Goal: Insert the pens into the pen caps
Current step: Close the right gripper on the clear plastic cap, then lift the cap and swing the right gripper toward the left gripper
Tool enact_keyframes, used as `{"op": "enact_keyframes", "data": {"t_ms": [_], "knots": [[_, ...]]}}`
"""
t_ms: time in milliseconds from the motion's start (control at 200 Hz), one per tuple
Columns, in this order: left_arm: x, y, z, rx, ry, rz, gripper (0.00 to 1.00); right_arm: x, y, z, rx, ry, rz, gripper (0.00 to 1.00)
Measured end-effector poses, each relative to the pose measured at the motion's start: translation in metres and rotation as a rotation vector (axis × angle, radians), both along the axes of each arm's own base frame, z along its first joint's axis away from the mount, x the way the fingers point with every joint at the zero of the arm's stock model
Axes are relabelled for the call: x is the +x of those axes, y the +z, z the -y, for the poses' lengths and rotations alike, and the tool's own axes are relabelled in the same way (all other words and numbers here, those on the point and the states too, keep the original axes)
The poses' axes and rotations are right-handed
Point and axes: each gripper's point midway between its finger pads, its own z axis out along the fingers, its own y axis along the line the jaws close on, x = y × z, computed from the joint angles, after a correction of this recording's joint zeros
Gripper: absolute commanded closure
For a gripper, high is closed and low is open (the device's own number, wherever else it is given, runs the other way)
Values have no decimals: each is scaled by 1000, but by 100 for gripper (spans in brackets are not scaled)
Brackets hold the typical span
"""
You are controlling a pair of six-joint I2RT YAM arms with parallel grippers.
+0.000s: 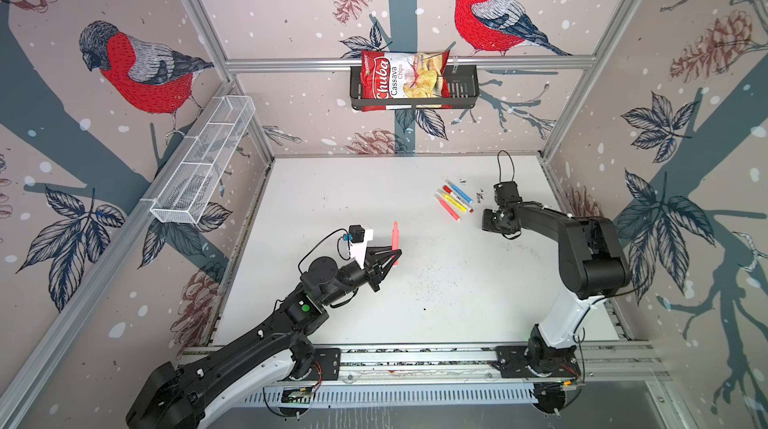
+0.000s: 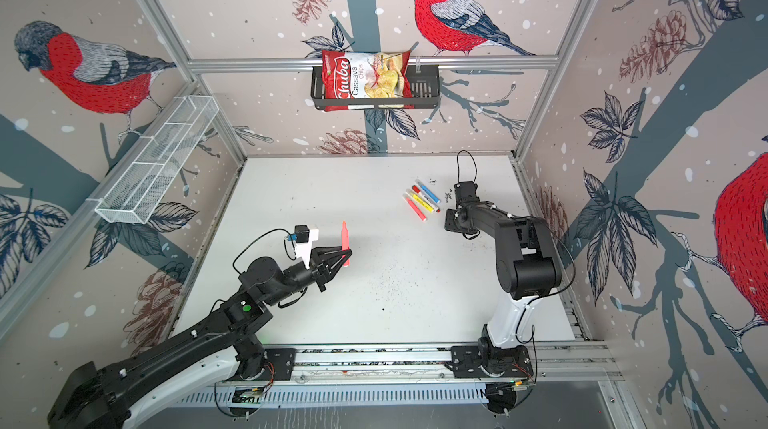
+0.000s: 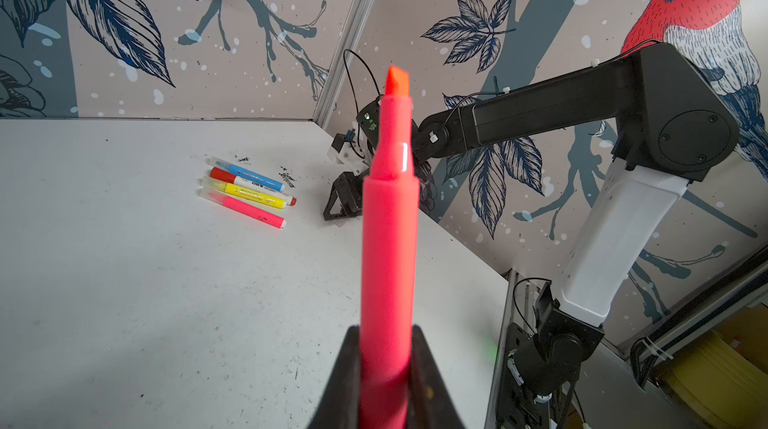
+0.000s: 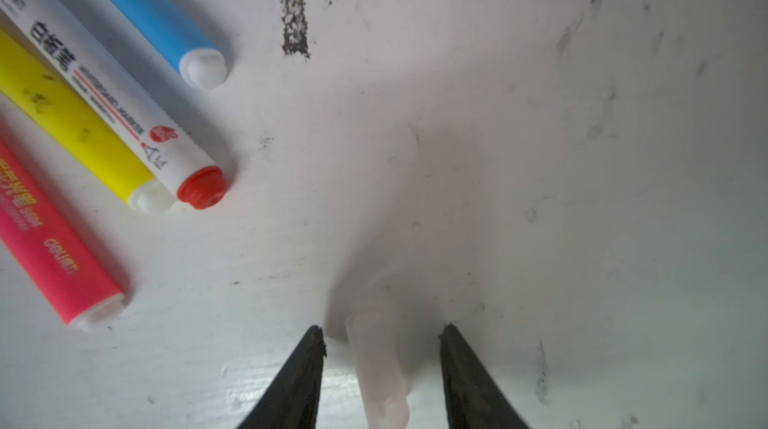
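While the left gripper [image 3: 386, 335] clamps the uncapped neon pink pen [image 3: 388, 219] tip-up above the table [image 3: 124, 281], the right gripper [image 4: 382, 328] straddles, jaws apart, a translucent cap [image 4: 380, 373] lying there near four capped pens [image 3: 249, 194]; uneven closure would probably flick the cap away.

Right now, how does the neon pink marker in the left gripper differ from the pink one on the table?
The held neon pink marker is clamped in the left gripper, off the white table; the lying neon pink marker is flat on it beside a yellow marker. Held one's chisel tip is bare; the lying one's seems covered by a clear cap. Both are pink, slim.
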Motion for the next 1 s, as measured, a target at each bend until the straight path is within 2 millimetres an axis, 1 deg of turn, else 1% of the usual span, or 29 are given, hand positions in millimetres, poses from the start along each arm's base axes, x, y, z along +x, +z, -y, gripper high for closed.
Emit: {"op": "enact_keyframes", "data": {"t_ms": [70, 230, 300, 370, 480, 620, 700, 800, 1001], "knots": [[0, 2, 0, 0, 2, 5, 100, 2, -1, -1, -1, 4, 0, 57], [1, 3, -1, 0, 5, 9, 100, 5, -1, -4, -12, 17, 5, 71], [2, 4, -2, -1, 15, 11, 100, 5, -2, -6, -18, 33, 5, 74], [2, 4, -2, -2, 18, 11, 100, 4, -1, -8, -19, 40, 6, 79], [1, 4, -3, -3, 18, 12, 100, -1, 0, -12, -10, 50, 0, 87], [1, 3, -3, 1, 21, 9, 100, -11, 4, -14, 8, 60, -7, 90], [1, 3, -4, 1, 21, 9, 100, -15, 11, -20, 49, 76, 7, 91], [1, 1, -4, 2, 21, 6, 100, -21, 23, -34, 135, 110, 36, 92], [2, -6, -3, 15, 20, -7, 100, -25, 64, -70, 341, 193, 140, 92]]}}
